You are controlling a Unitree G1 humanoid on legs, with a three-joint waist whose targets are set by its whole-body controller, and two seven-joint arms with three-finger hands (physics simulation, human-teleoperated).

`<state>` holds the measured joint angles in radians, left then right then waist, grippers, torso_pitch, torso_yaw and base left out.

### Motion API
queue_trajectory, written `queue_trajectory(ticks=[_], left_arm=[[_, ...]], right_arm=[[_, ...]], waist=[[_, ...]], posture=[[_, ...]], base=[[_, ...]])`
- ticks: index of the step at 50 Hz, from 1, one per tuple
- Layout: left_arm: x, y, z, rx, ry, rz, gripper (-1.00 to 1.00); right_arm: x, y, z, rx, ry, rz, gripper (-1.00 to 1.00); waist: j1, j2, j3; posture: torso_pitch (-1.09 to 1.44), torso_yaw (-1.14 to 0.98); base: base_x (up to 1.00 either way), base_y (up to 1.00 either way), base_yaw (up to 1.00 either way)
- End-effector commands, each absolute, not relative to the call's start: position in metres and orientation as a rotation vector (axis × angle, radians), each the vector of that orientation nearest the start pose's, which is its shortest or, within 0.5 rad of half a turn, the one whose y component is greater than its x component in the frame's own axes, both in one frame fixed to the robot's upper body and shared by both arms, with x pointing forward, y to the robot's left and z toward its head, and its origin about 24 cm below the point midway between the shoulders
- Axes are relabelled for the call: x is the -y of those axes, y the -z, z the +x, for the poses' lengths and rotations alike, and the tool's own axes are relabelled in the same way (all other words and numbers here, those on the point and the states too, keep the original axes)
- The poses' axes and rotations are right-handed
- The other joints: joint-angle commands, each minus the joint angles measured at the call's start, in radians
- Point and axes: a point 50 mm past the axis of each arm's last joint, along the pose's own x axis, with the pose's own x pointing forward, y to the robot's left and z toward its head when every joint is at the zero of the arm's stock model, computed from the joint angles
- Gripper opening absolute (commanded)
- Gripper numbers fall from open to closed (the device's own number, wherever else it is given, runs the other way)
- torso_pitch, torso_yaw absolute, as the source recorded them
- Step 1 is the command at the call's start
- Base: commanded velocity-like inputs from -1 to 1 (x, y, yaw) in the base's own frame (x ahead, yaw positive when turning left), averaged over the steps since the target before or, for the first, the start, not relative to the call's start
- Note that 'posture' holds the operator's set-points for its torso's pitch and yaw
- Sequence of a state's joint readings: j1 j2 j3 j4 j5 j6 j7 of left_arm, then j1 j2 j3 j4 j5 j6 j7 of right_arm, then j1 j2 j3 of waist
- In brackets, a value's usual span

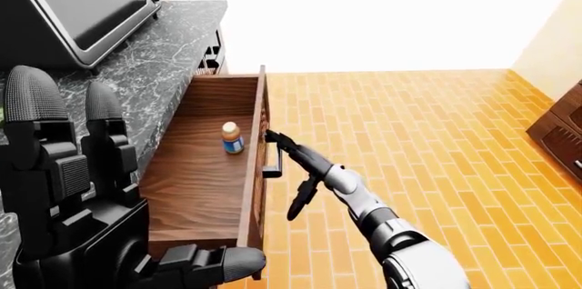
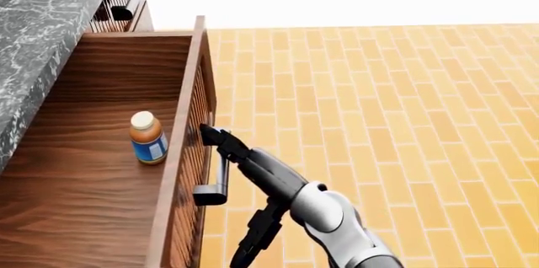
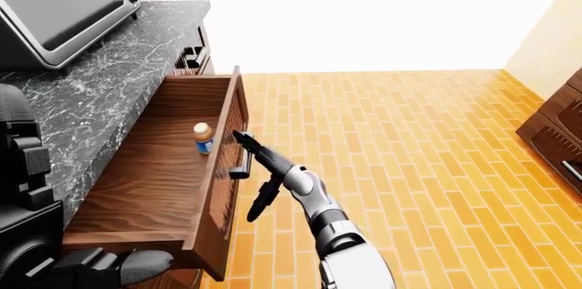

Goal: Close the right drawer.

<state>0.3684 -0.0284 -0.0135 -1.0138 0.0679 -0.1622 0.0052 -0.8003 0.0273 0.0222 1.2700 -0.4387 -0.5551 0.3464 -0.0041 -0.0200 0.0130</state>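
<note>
Walnut-brown wood lines the drawer (image 2: 101,173), which stands pulled far out from under the counter (image 1: 172,43) at the left of the head view. Inside it one small bottle (image 2: 147,138) stands upright, with a cream cap, an orange body and a blue label, close to the drawer's slatted front panel and apart from the other walls. The rest of the drawer floor shows bare wood grain.

Nearest in the left-eye view, the left hand (image 1: 73,187) fills the lower left corner, raised with its dark fingers spread open and holding nothing; it hides the near end of the counter. Beyond it, the right hand (image 2: 220,143) reaches across the brick floor (image 2: 379,122) to the outside of the drawer front. Its fingers are extended, not curled round anything, their tips at the upper end of the dark handle (image 2: 215,182); whether they press the panel cannot be made out. One finger hangs downward below the wrist.

Farther off, a microwave (image 3: 54,3) sits on the marble counter, cut off by the frame. A dark cabinet (image 1: 559,129) shows partly at the right edge.
</note>
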Motion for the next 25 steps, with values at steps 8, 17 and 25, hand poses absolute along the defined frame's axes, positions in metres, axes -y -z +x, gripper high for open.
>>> queue_trajectory(ticks=[8, 17, 25], left_arm=[[-0.1593, -0.2131, 0.1233, 0.878, -0.118, 0.093, 1.00], [-0.1592, -0.2131, 0.1234, 0.879, -0.118, 0.092, 1.00], [-0.1592, -0.2130, 0.1233, 0.878, -0.118, 0.093, 1.00]], right_arm=[[0.0250, -0.0461, 0.3402, 0.085, -0.906, -0.487, 1.00], [0.0232, -0.0460, 0.3396, 0.083, -0.912, -0.482, 1.00], [0.0233, -0.0479, 0.3408, 0.087, -0.907, -0.479, 1.00]], waist=[[0.009, 0.005, -0.014], [0.009, 0.005, -0.015], [0.010, 0.005, -0.014]], posture=[[0.00, 0.00], [0.00, 0.00], [0.00, 0.00]], base=[[0.00, 0.00, 0.00], [0.00, 0.00, 0.00], [0.00, 0.00, 0.00]])
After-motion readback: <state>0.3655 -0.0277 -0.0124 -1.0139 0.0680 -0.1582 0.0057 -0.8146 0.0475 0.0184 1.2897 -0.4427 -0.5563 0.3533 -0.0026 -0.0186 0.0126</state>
